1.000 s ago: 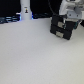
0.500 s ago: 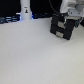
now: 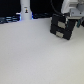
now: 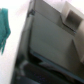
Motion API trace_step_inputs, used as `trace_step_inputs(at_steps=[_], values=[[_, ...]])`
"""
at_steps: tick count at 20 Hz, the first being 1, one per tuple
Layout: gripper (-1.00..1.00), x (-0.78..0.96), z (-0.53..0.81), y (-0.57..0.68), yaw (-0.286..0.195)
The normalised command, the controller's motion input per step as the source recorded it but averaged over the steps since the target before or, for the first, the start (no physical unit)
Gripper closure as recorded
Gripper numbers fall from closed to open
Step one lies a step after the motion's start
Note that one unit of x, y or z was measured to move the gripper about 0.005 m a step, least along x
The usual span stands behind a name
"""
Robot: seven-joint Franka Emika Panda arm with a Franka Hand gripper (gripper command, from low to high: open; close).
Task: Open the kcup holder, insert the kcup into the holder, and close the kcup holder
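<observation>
As we find it in the exterior view, the scene holds a pale worktop (image 3: 35,55) with few items, catalogued below.

Kcup holder, place: the kcup holder (image 3: 61,28) stands on the far part of the worktop, toward the exterior view's right, directly under the white arm (image 3: 69,9).

Kcup holder, orientation: its front face is turned toward the exterior view's lower left; the box sits skewed to the worktop edge, its two panels stacked one above the other on that face. We cannot tell its long axis with confidence at this blur.

Kcup holder, appearance: black box-shaped body, two grey rectangular front panels (image 3: 62,25) with dark borders. In the wrist view the same unit (image 4: 47,42) fills most of the picture as a broad grey slab with a dark edge, seen close and tilted.

Contents: we cannot tell whether any slot holds a pod; the panels look flush with the body.

Kcup: not identifiable to us in either view. The teal-green shape (image 4: 5,27) at the wrist view's edge, in front of the white surface, is a finger of the tool.

Tool: partly visible at the holder in the exterior view; a pale block (image 4: 71,19) shows over the holder in the wrist view. We cannot tell whether the tool is spread or pressed together.

Other item: a tall white bottle-shaped object (image 3: 25,10) with a dark mark stands upright at the far edge, well apart from the holder.
</observation>
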Motion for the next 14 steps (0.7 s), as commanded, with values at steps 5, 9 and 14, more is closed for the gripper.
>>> trace_step_inputs(at_steps=[5, 9, 14], values=[[-1.0, 0.04, 0.03, 0.4, 0.007], [-1.0, -0.02, 0.03, 0.28, 0.036], [-1.0, -0.07, 0.1, 0.39, 0.061]])
